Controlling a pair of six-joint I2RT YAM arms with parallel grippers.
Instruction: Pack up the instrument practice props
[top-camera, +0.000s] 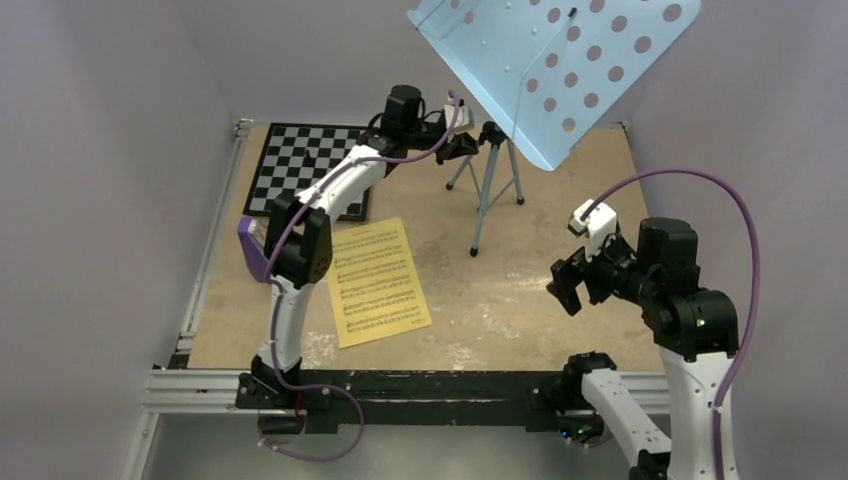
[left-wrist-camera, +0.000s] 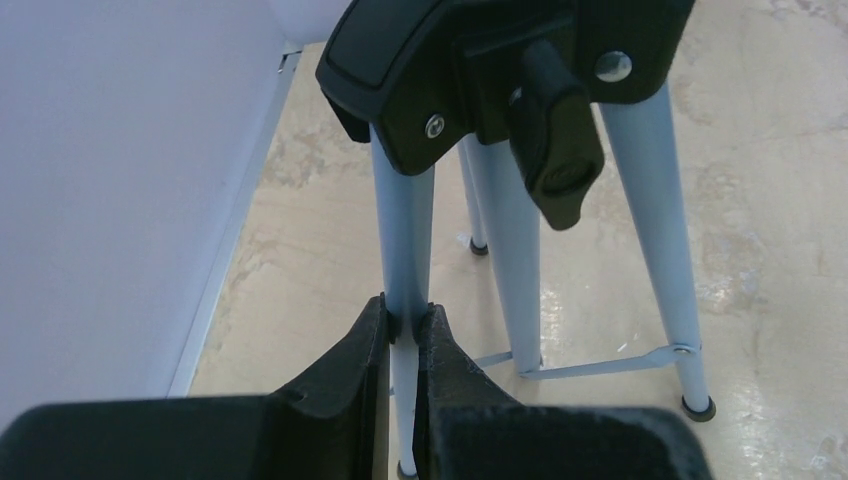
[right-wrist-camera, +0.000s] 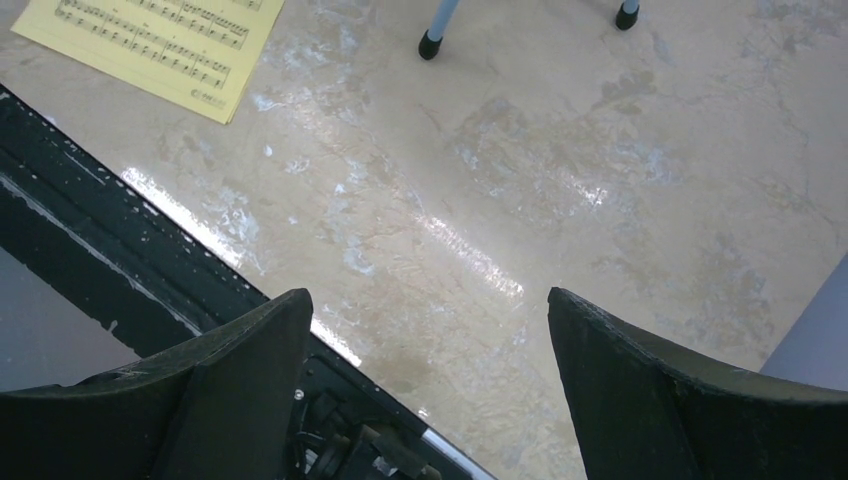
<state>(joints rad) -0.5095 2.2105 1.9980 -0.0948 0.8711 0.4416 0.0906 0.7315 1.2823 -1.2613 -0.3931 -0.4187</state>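
L hand (left-wrist-camera: 405, 325) clenched on music stand (left-wrist-camera: 404, 230) leg, R hand (right-wrist-camera: 428, 305) released; steady tray (top-camera: 560, 70) w/ R before folding.

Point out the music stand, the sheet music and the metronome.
music stand (top-camera: 500, 45), top external view, bare tray surface between holes.
sheet music (top-camera: 378, 283), top external view, middle of the yellow page.
metronome (top-camera: 248, 245), top external view, its visible purple side.

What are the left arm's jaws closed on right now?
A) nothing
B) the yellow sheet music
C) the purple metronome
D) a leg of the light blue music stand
D: the left wrist view shows the jaws pinching a light blue tripod leg just below the black hub.
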